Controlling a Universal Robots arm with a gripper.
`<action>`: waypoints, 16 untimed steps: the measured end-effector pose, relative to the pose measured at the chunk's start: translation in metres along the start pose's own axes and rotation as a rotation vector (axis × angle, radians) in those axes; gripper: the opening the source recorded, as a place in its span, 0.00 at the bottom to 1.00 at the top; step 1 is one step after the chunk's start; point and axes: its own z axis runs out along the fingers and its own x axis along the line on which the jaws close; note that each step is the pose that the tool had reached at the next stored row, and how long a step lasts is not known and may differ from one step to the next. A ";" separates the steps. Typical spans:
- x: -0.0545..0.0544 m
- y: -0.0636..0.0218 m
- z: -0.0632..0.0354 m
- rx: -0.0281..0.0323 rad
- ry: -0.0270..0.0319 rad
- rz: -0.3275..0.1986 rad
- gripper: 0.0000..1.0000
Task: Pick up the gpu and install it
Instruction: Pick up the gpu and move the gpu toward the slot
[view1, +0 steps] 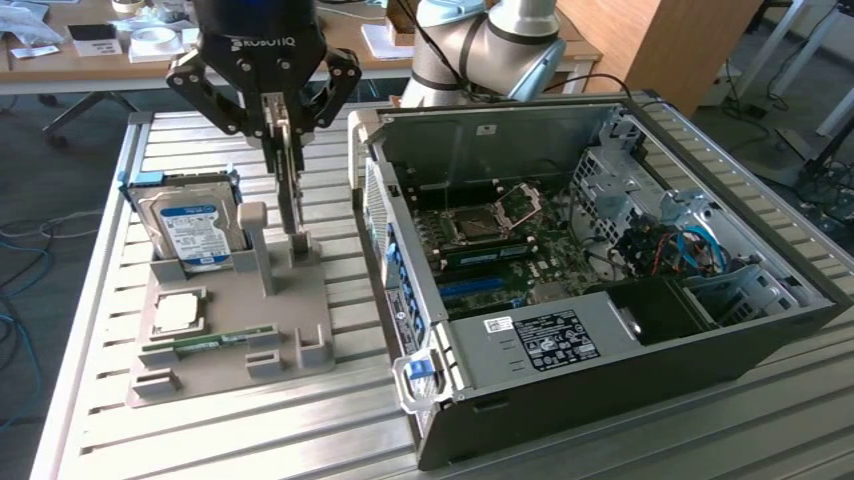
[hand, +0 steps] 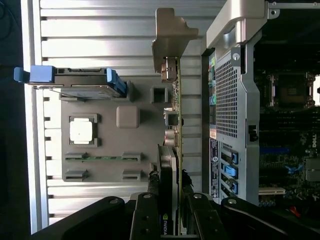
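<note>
Robot seen from my remote station: my arm is built of rounded silver-grey joints with a pale blue-grey cap, and a thin black cable trails beside it. The gripper I drive is matte black, its squared body marked with white ROBOTIQ lettering. Angular black linkage bars fan out on both sides. On my wrist camera the black fingers look glossy and rounded at the knuckles, with small round pin heads at the pivots.
</note>
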 end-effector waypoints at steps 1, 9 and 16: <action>-0.001 0.0000 0.0000 0.0000 0.0001 0.000 0.27; -0.015 0.0006 -0.0001 -0.0002 0.0001 0.000 0.27; -0.028 0.0012 -0.0022 -0.0023 0.0001 0.000 0.27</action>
